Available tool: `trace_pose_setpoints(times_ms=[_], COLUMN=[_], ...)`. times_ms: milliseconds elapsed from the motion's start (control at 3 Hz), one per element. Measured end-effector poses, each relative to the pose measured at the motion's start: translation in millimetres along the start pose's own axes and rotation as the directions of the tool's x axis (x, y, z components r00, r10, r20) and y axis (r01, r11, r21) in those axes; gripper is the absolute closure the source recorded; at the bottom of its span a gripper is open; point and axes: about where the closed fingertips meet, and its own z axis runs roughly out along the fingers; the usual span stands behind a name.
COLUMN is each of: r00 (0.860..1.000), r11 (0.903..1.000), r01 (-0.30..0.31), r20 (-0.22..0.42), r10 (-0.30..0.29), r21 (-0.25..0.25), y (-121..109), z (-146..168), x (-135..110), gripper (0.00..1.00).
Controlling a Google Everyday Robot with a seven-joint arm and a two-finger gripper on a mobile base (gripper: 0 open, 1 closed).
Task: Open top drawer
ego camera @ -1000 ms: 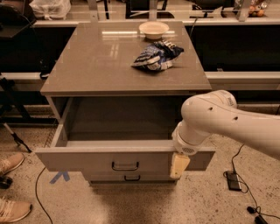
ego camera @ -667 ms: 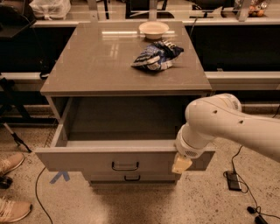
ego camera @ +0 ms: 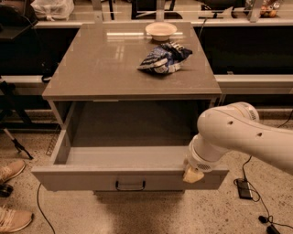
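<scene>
**Top drawer**: grey-taupe, stands open under the front edge of the counter. Its front panel is well forward of that edge. A small black bar handle sits at the centre of the front. The interior is plain grey, deep and shadowed toward the back.

**End effector**: a pale yellowish tip under the white wrist, at the top rim of the drawer front near its right end. It is touching the rim. How far open it is cannot be told, nor whether it holds anything. The white arm comes in from the right, below the counter's front right corner, and hides the drawer's right side wall.

**Markings:** the crumpled blue-and-white bag carries print that cannot be read.

**On the counter:**
- The bag lies in the right half, about midway between the front and back edges.
- A shallow cream bowl sits near the back edge, right of centre, apart from the bag.

**Floor, left of the drawer:** two tan shoes, a dark stand leg and a thin cable.

**Floor, right:** a black power brick with its cord, under the arm.

**Behind the back left corner:** a pale plastic sack.

**Open room:** bare speckled floor lies in front of the drawer panel.
</scene>
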Motion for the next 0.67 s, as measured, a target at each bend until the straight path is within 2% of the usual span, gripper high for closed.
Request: trace_pose_setpoints(times_ms=[333,667], r00=[1.0,1.0], r11=[0.9998,0.9998], r01=[-0.018,-0.019], r20=[-0.002,-0.005], r10=[0.018,0.019], r21=[0.003,0.002], y=[22.9,26.5], z=[-6.6,-7.1], x=[5.3,6.9], gripper=[1.0,0.84])
